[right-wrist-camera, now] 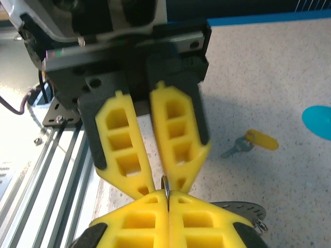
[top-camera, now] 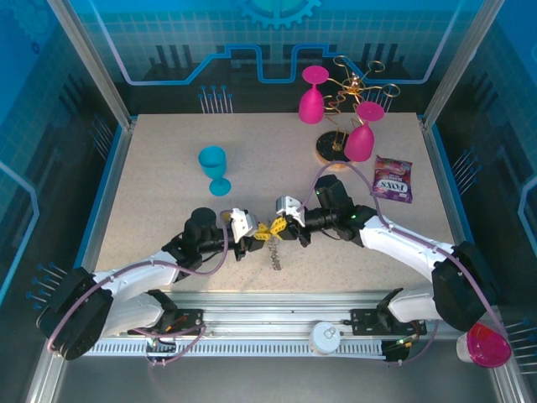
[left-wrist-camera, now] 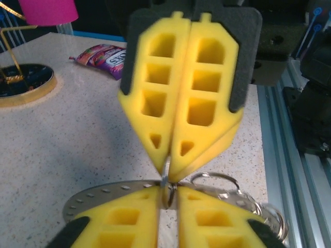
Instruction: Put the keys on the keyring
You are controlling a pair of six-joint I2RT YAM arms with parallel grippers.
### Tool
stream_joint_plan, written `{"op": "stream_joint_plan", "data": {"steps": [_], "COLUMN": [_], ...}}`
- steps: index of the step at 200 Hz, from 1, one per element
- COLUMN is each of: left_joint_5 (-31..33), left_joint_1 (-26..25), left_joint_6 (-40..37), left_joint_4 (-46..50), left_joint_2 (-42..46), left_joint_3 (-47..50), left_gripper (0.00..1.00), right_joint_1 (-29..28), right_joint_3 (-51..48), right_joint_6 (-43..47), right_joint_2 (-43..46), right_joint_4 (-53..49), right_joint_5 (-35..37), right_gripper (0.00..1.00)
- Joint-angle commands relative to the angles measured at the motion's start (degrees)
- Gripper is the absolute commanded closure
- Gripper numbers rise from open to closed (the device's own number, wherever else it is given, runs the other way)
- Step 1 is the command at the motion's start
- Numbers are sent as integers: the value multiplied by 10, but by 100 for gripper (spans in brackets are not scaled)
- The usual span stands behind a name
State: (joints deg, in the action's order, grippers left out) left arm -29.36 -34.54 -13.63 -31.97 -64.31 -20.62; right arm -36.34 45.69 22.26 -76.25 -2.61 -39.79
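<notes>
The blue goblet (top-camera: 215,169) stands upright on the table (top-camera: 151,193), left of centre. Nearer the arms, the left gripper (top-camera: 260,233) points right and meets the right gripper (top-camera: 278,228) tip to tip. The left one's yellow fingers (right-wrist-camera: 124,150) stand a little apart, one on each side of a thin wire loop of the keyring (left-wrist-camera: 103,195). I cannot tell whether they press it. The keyring's flat, perforated disc sits low under the meeting tips, with more wire loops spreading off it. The right one's fingers (left-wrist-camera: 204,98) are pressed together and nip that loop at their tips. The key (right-wrist-camera: 253,140), yellow-headed, lies flat on the table beyond the grippers, apart from the keyring, on the goblet's side. At far right a gold wire stand (top-camera: 352,88) holds two pink goblets (top-camera: 313,105) upside down, with a purple sweet packet (top-camera: 393,179) just beside its base.
</notes>
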Motion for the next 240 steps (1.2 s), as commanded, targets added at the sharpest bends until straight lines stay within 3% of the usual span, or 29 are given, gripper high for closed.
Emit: {"op": "stream_joint_plan", "data": {"steps": [1,30,70,122,135,147,160,194,240], "left_joint_5": [18,18,7,-9,-12,-12,-13,-19,-32], "left_joint_1": [4,3,3,3,3,3,3,5,5], "left_joint_6": [-30,-43,-47,-49,-49,-49,-43,0,24], "left_joint_4": [56,105,106,99,95,90,74,-32,-79], "left_joint_2": [30,44,29,20,20,22,23,22,8], "left_joint_3": [-19,-30,-41,-51,-51,-47,-37,3,20], "left_gripper": [81,81,82,98,100,100,100,100,100], "right_joint_1": [-11,-38,-66,-94,-90,-77,-52,-12,-8], "right_joint_3": [43,106,151,198,191,169,132,23,-21], "right_joint_6": [57,114,130,159,147,122,85,0,-25], "right_joint_2": [0,-22,-42,-70,-62,-42,-13,42,30], "right_joint_4": [-98,-215,-259,-312,-292,-250,-190,-37,27], "right_joint_5": [37,104,140,173,165,150,120,54,45], "right_gripper": [100,100,100,100,100,82,74,73,73]}}
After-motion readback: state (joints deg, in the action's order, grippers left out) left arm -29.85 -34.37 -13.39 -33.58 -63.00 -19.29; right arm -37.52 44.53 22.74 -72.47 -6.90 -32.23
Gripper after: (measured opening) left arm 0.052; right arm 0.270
